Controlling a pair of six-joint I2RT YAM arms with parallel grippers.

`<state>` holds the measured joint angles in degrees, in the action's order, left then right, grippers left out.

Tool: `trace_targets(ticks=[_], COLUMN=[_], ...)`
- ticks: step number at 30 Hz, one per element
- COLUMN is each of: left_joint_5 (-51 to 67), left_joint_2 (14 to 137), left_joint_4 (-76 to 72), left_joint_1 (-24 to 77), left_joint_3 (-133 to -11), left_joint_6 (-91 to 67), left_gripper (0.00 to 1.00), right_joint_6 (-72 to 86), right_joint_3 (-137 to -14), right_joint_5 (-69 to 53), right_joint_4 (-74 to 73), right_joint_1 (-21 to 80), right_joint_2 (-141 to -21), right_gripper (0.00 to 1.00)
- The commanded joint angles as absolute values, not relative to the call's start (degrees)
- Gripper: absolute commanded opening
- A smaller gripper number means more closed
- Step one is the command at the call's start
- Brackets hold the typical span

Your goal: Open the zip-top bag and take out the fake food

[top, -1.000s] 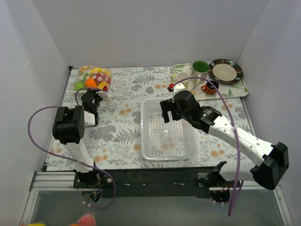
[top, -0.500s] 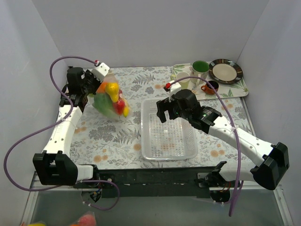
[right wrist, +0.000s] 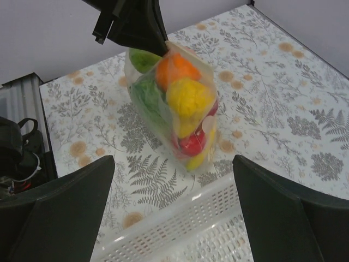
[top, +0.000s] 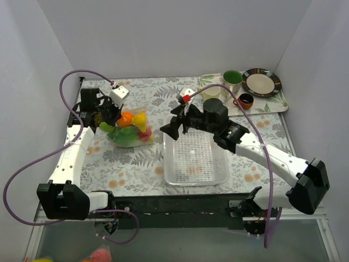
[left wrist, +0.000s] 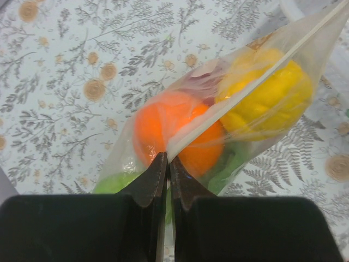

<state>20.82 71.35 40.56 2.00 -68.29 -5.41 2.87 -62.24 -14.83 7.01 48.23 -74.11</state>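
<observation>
The zip-top bag (top: 130, 129) is clear with white dots and hangs left of the basket; it also shows in the left wrist view (left wrist: 229, 103) and the right wrist view (right wrist: 173, 106). Inside is the fake food: an orange (left wrist: 177, 134), a yellow lemon (left wrist: 267, 95), green lettuce (right wrist: 148, 95) and a red fruit (right wrist: 192, 143). My left gripper (left wrist: 167, 158) is shut on the bag's top edge at one corner and holds it up. My right gripper (right wrist: 173, 164) is open and empty, over the basket's left rim, facing the bag.
A white perforated basket (top: 196, 155) sits mid-table, its rim in the right wrist view (right wrist: 180, 218). A tray (top: 275, 101) at the back right holds cups and a plate (top: 260, 82). White walls close in the left, back and right.
My left arm swung out, took the bag from the back left and carried it toward the basket. My right gripper moved left toward the bag.
</observation>
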Motion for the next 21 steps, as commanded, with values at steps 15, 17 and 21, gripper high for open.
trace_targets(ticks=[15,17,21], left_joint_5=[31.81,32.6,34.19], left_joint_2=[69.08,69.52,69.96], left_joint_4=[55.55,56.77,58.09], left_joint_1=[2.99,2.99,2.99], left_joint_3=[-76.03,-76.72,-77.6], left_joint_6=[-5.54,-5.01,-5.27], left_gripper=[0.01,0.01,0.02], right_joint_6=[-0.79,-0.7,-0.62], right_joint_3=[-80.5,-81.47,-83.93], right_joint_5=[-23.73,-24.34,-26.19], right_joint_4=[16.88,16.52,14.86], right_joint_1=[49.66,49.66,49.66], right_joint_2=[-95.18,-96.76,-98.7], right_gripper=[0.93,0.92,0.86])
